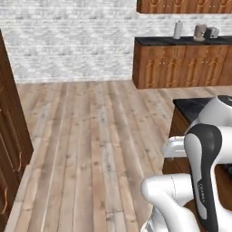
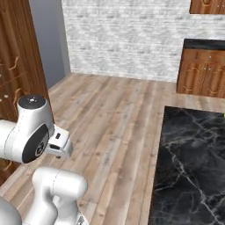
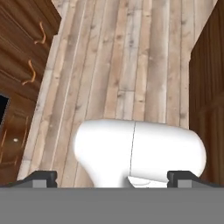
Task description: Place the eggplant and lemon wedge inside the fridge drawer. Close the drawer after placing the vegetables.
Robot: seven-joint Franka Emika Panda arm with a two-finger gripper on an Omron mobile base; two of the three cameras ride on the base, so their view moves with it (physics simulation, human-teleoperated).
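The eggplant, the lemon wedge and the fridge drawer are out of view. My gripper (image 3: 113,177) points down at the wooden floor (image 3: 131,65). It is open, its two dark fingertips (image 3: 43,177) stand far apart, and nothing is held between them. The arm is folded close over the base, with the white hand (image 1: 174,147) level with the near counter's corner; the same hand (image 2: 59,145) juts out from the dark joint in the right base view.
A black marble counter (image 2: 193,167) stands close on the right. Dark wooden cabinet fronts (image 1: 9,149) with curved handles line the left. A far counter on wooden cabinets (image 1: 181,63) carries small appliances (image 1: 199,32). Open plank floor (image 1: 90,136) lies between them.
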